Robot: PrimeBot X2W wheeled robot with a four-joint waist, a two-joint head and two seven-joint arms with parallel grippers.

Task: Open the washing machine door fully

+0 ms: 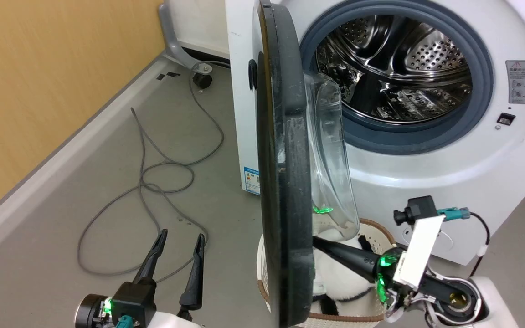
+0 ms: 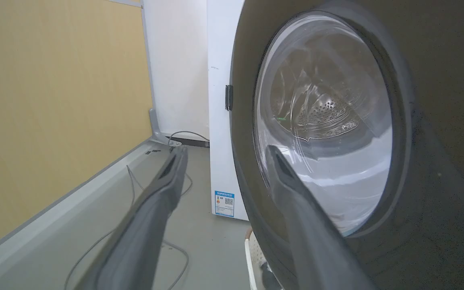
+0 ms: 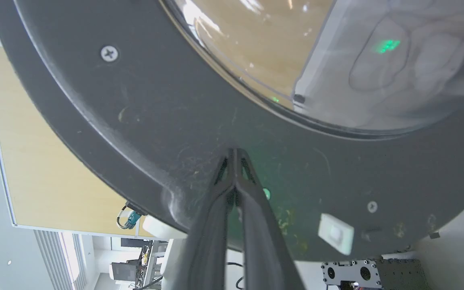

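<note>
two claws sit low in the head view: the left claw [image 1: 179, 239] at lower left is spread wide and empty above the grey floor [image 1: 107, 173], while the right claw [image 3: 234, 155] at lower right has its fingers pinched together on nothing, tips against the inner black rim of the washing machine door [image 1: 285, 182]. the door stands edge-on mid-frame, about square to the white machine [image 1: 426, 173], its glass bowl [image 1: 331, 159] above a white basket [image 1: 378, 233]. beyond, at upper right, the steel drum [image 1: 394, 68] lies open inside its grey rubber ring [image 1: 408, 136].

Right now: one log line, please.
washing machine door: partly open, edge-on | right gripper: shut, tips at inner rim | left gripper: open, empty
</note>
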